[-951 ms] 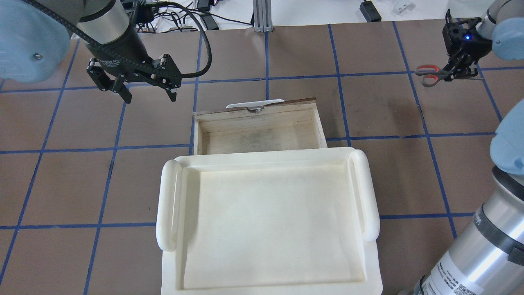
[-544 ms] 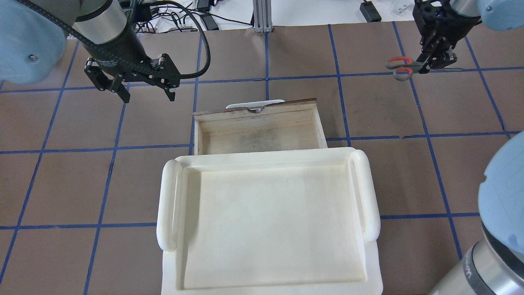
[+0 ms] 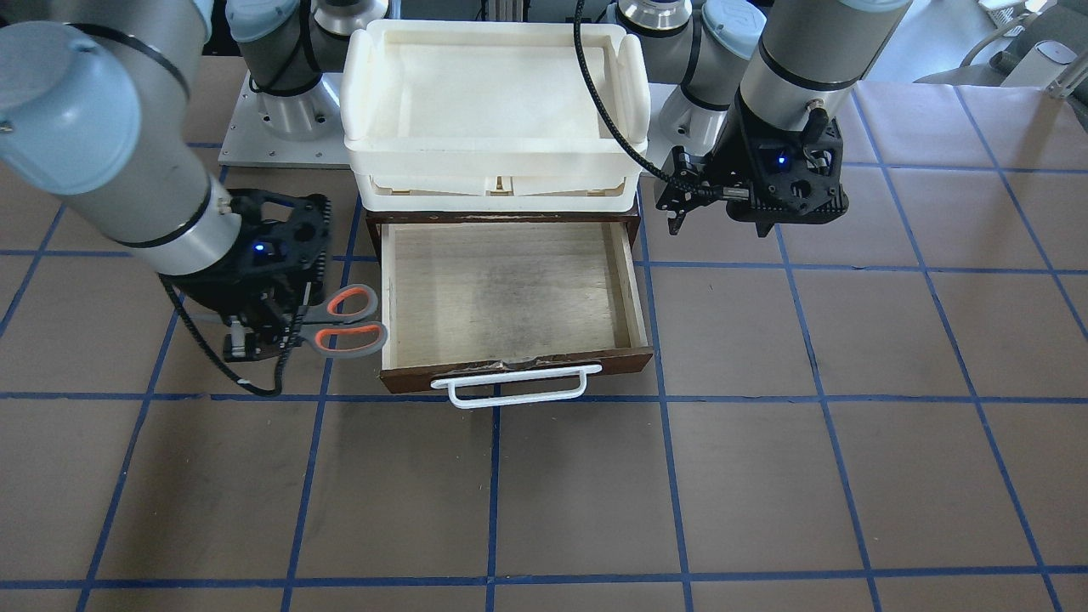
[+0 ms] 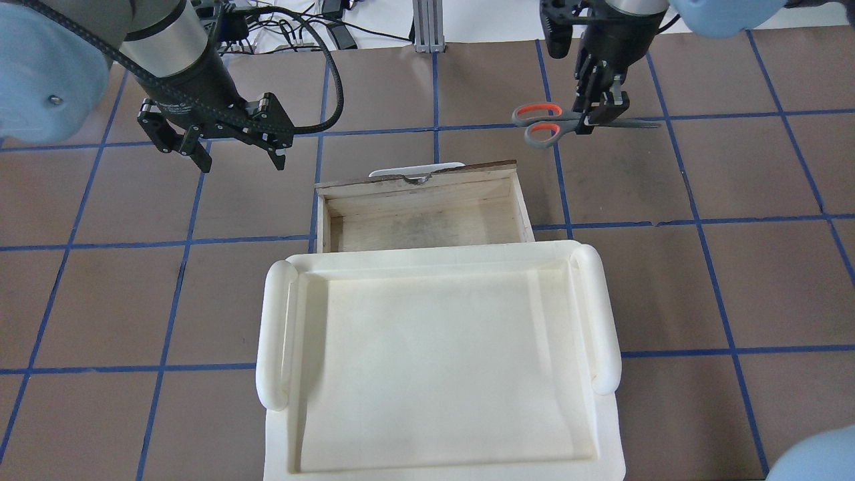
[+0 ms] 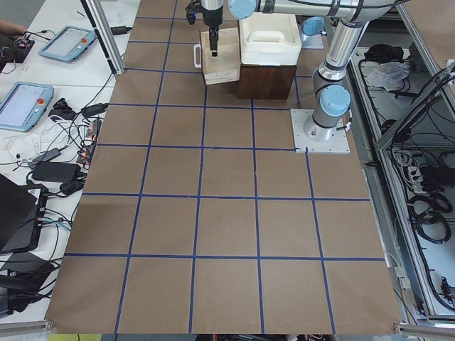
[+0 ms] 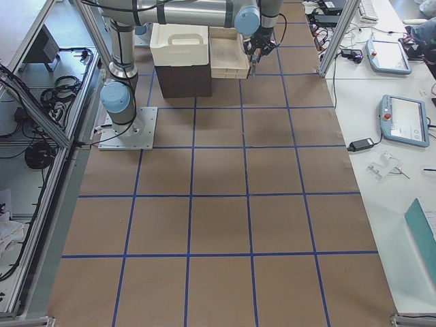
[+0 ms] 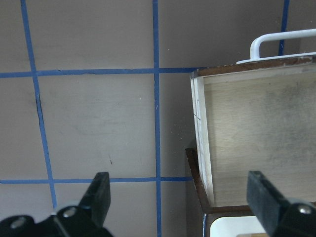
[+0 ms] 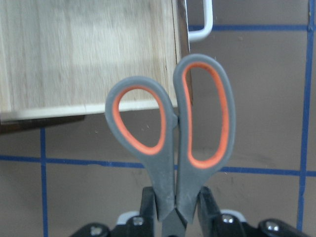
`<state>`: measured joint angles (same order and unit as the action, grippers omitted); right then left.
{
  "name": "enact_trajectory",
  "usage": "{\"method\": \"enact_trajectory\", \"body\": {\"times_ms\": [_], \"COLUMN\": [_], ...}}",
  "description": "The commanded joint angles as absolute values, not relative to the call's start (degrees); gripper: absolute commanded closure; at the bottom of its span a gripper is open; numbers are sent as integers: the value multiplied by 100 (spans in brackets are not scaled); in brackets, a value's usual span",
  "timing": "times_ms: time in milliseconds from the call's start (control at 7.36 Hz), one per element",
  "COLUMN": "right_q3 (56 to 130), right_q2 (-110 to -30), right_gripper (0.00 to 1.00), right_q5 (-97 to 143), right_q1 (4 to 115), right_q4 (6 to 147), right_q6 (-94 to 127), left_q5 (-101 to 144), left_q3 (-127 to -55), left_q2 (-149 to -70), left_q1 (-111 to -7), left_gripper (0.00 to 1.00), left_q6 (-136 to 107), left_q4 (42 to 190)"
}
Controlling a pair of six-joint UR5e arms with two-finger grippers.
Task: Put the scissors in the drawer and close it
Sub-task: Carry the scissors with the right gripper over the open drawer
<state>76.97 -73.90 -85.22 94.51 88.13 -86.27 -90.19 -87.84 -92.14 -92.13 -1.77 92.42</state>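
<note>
The scissors [image 4: 544,124], grey handles lined orange-red, hang in my right gripper [image 4: 596,110], which is shut on them near the pivot. Their loops point toward the drawer [image 4: 427,230]. The front view shows the scissors [image 3: 342,319] and right gripper [image 3: 259,327] just beside the open, empty drawer [image 3: 506,289], near its front corner. In the right wrist view the loops [image 8: 173,138] overlap the drawer's corner [image 8: 89,49]. My left gripper [image 4: 242,162] is open and empty, beyond the drawer's other side; it also shows in the front view [image 3: 722,228].
A cream-white plastic tray [image 4: 274,334] sits on top of the dark cabinet behind the drawer, also seen in the front view [image 3: 365,68]. The drawer's white bar handle [image 3: 510,387] sticks out at the front. Brown table with blue tape grid all around.
My right gripper has carried the scissors from the table's far right toward the drawer's front corner. The left gripper has barely moved and stays open.
</note>
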Motion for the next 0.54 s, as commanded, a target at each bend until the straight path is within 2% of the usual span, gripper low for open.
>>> {"method": "enact_trajectory", "body": {"times_ms": [0,408], "right_q3": [7708,8015], "right_q2": [-7383,-7084], "right_gripper": [84,83], "right_q5": [-8446,-8446], "right_q1": [10245,10844], "right_q4": [8903,9535], "right_q6": [-7336,-7103], "left_q5": [-9035,-8991], "left_q3": [-8859,-8938], "left_q2": [-9184,-9167], "left_q1": [-9211,-9176], "left_gripper": [0,0], "left_q6": [-167,360], "left_q4": [9237,8991]}}
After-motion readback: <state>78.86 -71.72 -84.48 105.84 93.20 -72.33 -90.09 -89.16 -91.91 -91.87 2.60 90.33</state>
